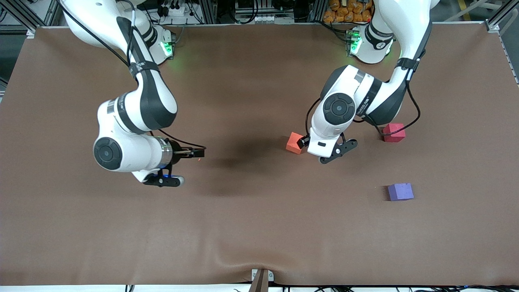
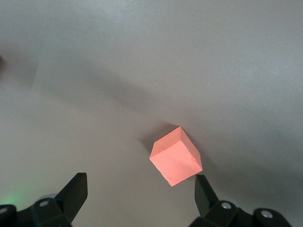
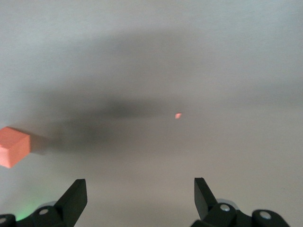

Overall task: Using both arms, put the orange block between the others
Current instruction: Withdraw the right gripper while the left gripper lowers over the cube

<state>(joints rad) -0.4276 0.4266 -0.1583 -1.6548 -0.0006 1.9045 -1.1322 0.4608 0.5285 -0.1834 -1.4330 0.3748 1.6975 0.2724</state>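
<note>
The orange block [image 1: 295,142] is lying on the counter [image 1: 251,227], ungrasped — not yet between the red cube [image 1: 394,132] and purple cube [image 1: 400,191]. The left gripper [image 1: 303,142] is hovering beside it, fingers released; the right gripper [image 1: 198,153] is moving, fingers spread and empty.

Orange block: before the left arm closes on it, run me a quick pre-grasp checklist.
1. Left gripper open: ok.
2. Orange block between the fingers: not ok; it sits ahead of the tips, close to one finger.
3. Block square to the jaws: not ok; it lies turned at an angle.
4. Gap between red cube and purple cube free: ok.
5. Right gripper open and over bare table, away from the block: ok.
</note>
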